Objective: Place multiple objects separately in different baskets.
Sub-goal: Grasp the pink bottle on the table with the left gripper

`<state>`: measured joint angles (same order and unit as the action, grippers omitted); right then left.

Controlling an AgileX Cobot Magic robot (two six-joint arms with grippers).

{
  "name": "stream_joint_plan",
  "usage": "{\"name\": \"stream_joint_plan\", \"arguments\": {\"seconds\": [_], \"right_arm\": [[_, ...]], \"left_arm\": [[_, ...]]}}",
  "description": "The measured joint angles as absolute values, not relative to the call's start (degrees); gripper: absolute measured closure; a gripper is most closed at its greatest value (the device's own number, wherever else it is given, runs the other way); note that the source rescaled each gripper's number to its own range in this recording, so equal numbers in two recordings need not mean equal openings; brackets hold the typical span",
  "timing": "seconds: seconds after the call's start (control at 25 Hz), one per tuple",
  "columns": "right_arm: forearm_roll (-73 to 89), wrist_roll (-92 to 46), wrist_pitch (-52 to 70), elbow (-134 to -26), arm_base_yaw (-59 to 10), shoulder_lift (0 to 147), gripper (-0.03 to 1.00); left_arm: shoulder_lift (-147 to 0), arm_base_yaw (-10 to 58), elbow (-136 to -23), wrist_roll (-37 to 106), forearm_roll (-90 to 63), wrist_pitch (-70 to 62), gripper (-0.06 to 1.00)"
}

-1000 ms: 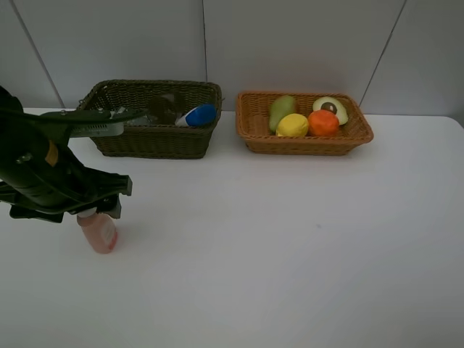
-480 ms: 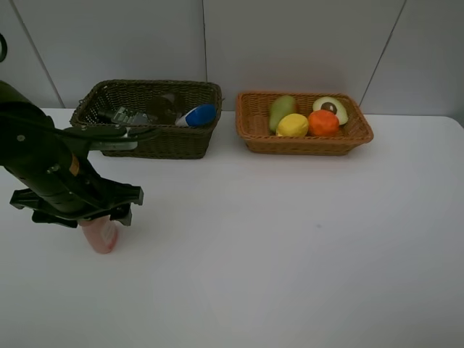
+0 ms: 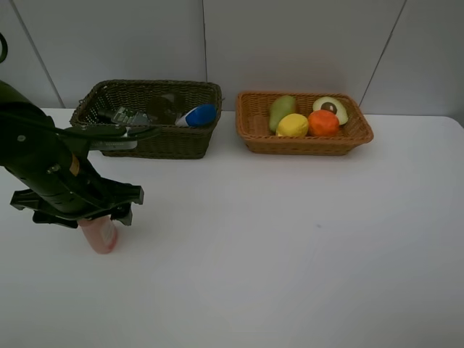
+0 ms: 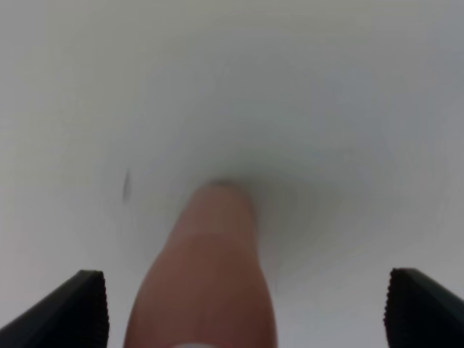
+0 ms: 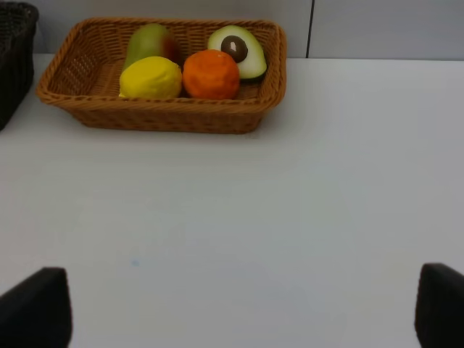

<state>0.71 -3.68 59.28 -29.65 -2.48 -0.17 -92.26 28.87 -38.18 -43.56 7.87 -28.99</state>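
Left wrist view shows the left hand spread wide, fingers either side of the pink bottle standing on the counter, presumably aligned to grip it for the dark basket. The right hand's fingers are wide apart, holding nothing.

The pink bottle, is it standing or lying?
Standing. The pink bottle rises from the table, between the open left gripper fingers.

4 fruits in right basket, bottle before left basket
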Motion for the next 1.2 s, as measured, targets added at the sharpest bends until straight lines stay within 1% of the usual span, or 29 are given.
{"name": "stream_joint_plan", "arguments": {"seconds": [0.24, 0.32, 0.36, 0.44, 0.48, 0.6, 0.64, 1.2], "right_arm": [[0.7, -3.7, 59.3, -29.7, -2.5, -0.2, -0.03], [0.7, -3.7, 59.3, -29.7, -2.5, -0.2, -0.03], [0.7, -3.7, 59.3, -29.7, -2.5, -0.2, -0.03], [0.7, -3.7, 59.3, -29.7, -2.5, -0.2, -0.03], [0.7, -3.7, 59.3, -29.7, -2.5, -0.2, -0.03], [0.7, -3.7, 59.3, -29.7, -2.5, -0.2, -0.03], [0.7, -3.7, 59.3, -29.7, -2.5, -0.2, -0.03], [0.6, -3.7, 59.3, -29.7, -2.5, -0.2, -0.03]], "left_arm": [[-92.3, 28.9, -38.2, -43.6, 7.8, -30.0, -0.05], [-92.3, 28.9, -38.2, -43.6, 7.8, -30.0, -0.02], [-92.3, 28.9, -38.2, -43.6, 7.8, -30.0, 0.01], [-92.3, 28.9, -38.2, -43.6, 7.8, -30.0, 0.11], [-92.3, 28.9, -38.2, -43.6, 7.5, -30.0, 0.19], [-92.3, 28.9, -38.3, -43.2, 6.4, -30.0, 0.47], [-92.3, 28.9, -38.3, -43.1, 6.0, -29.9, 0.52], [-92.3, 28.9, -38.3, -42.9, 5.7, -30.0, 0.52]]}}
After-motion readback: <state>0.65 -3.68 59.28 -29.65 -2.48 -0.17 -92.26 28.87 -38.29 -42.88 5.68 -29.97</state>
